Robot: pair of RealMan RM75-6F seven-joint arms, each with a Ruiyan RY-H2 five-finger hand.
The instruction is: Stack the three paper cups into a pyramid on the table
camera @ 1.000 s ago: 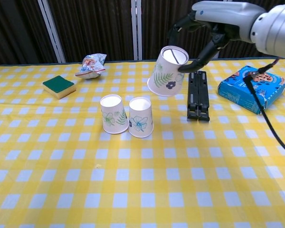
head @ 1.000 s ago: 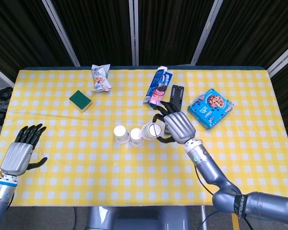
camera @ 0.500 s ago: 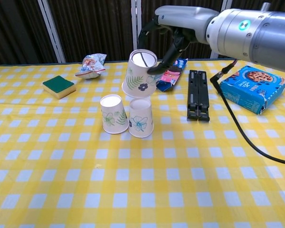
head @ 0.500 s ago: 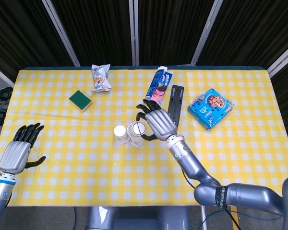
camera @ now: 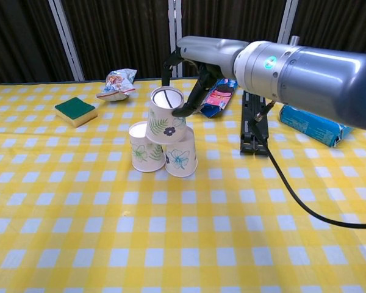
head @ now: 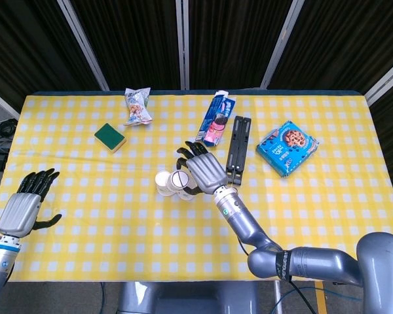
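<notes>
Chest view: my right hand [camera: 186, 85] pinches the top cup [camera: 165, 122], which sits tilted on the two base cups [camera: 163, 155]; I should level it across both rims before letting go. Head view: right hand [head: 203, 173] reaches over the cups mid-bench [head: 85, 196]; left hand [head: 26, 206] rests spread, empty.

- The right hand [camera: 186, 85] and its arm reach in over the table [camera: 189, 244] from the right, blocking that side of the top cup [camera: 164, 123], which the hand grips.
- The two base cups [camera: 161, 152] stand touching, with no gap between them.
- Bare cloth lies in front of the cups and to their left.
- Behind, the sponge [camera: 76, 111], snack bag [camera: 117, 82] and black folded stand [camera: 254, 121] sit well apart from the cups.
- The left hand [head: 27, 204] hovers at the far left edge, with open cloth between it and the cups.
</notes>
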